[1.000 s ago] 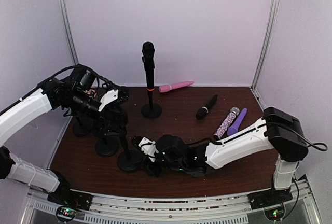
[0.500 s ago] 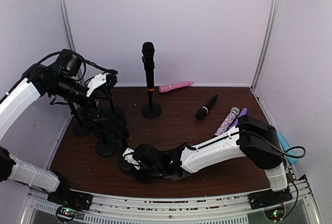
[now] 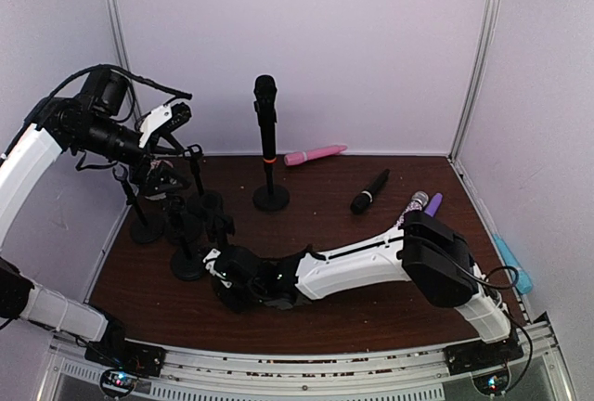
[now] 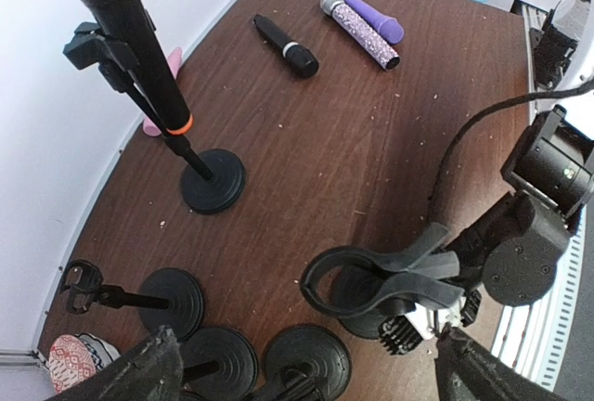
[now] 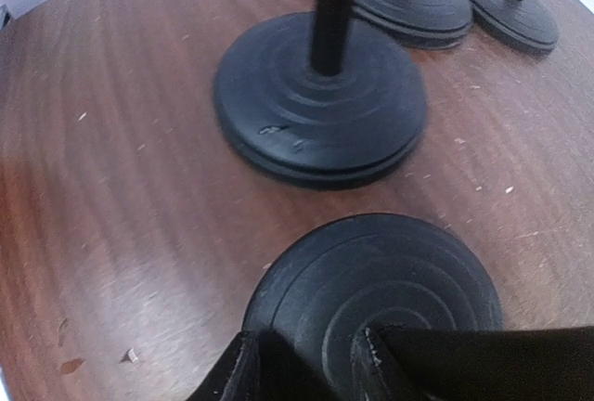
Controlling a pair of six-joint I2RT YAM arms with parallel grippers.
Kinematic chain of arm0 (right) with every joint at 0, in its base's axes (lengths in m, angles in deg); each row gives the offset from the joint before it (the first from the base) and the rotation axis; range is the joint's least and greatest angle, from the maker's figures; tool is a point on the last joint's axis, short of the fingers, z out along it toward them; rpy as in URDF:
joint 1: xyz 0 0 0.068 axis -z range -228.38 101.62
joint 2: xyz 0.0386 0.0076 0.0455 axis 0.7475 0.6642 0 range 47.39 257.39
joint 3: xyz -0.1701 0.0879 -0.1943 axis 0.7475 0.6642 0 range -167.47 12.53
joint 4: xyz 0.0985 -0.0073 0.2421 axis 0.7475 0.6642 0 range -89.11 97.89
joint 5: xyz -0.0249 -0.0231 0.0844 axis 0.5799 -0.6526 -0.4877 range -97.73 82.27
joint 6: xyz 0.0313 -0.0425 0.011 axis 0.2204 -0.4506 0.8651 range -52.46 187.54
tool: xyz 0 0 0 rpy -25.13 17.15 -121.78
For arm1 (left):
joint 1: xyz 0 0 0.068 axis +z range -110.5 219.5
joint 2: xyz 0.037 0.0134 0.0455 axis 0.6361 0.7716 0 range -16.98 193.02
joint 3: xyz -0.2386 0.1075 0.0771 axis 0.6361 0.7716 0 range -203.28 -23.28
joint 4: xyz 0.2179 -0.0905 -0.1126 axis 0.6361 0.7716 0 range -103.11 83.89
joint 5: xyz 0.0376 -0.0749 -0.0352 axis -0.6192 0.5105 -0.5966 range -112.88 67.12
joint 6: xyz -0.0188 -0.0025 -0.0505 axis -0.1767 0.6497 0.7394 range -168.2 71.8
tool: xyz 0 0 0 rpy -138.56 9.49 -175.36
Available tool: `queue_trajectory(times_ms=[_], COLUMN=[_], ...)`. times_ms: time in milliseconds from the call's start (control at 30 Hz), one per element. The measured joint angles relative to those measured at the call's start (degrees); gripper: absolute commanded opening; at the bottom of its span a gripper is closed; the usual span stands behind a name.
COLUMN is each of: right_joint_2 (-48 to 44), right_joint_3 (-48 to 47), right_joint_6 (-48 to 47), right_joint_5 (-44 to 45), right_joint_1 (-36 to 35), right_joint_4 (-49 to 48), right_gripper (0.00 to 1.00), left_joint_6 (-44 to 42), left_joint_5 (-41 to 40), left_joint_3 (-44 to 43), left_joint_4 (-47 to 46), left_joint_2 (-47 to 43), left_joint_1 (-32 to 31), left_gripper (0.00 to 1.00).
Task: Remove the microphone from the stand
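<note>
The brown table point(image 3: 325, 220) fills the floor of a white booth. The right arm point(image 3: 362, 266) lies low across the table's front, stretched toward the left. The left arm point(image 3: 28, 164) is held high by the left wall. Only the top view shows both arms whole.

The stand point(image 3: 271, 199) is upright at the back centre. The microphone point(image 3: 266, 109), black with an orange ring, sits in the stand's clip, well apart from both tools. The left wrist view shows the same pair at its upper left. A cluster of empty stands point(image 3: 186, 234) crowds the table's left side.

A pink microphone point(image 3: 316, 153) lies against the back wall, and a loose black microphone point(image 3: 369, 191) lies right of centre. The left wrist view shows a glittery microphone point(image 4: 360, 25) and a purple microphone point(image 4: 367, 9) side by side; from above, the right arm partly hides them.

The left tool point(image 4: 311, 364) is spread wide with nothing between its fingers point(image 4: 148, 368), above an empty clip point(image 4: 371, 276). The right tool point(image 5: 306, 350) is down at the round base point(image 5: 390, 280) of one empty stand. Its own camera shows the fingers a little apart, but I cannot tell whether they clamp anything.
</note>
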Motion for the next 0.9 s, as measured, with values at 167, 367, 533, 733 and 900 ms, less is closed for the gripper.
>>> queue_trajectory(times_ms=[167,367,533,733,900], right_joint_2=[1.9,5.9,9.8,14.1,14.7], right_joint_3=[-3.5,-10.4,-17.7,-25.4,-26.4], right_joint_6=[0.9,1.3,1.6,2.1,2.8], right_joint_5=[0.2,0.1,-0.3,-1.6,-2.9], right_joint_1=[2.6,4.8,6.5,9.1,10.2], right_joint_4=[1.2,3.6,6.6,8.5,8.6], right_gripper=[0.34,0.33,0.33,0.36,0.53], left_joint_6=[0.0,0.7,1.6,2.9,4.0], left_joint_5=[0.0,-0.5,-1.2,-1.4,-1.4], left_joint_3=[0.2,1.2,1.9,3.3,4.2], left_joint_4=[-0.1,-0.7,-2.3,-4.0,-5.0], left_joint_2=[0.1,0.6,1.4,2.0,3.0], left_joint_1=[0.0,0.0,0.0,0.0,0.0], left_gripper=[0.98,0.98,0.98,0.98,0.98])
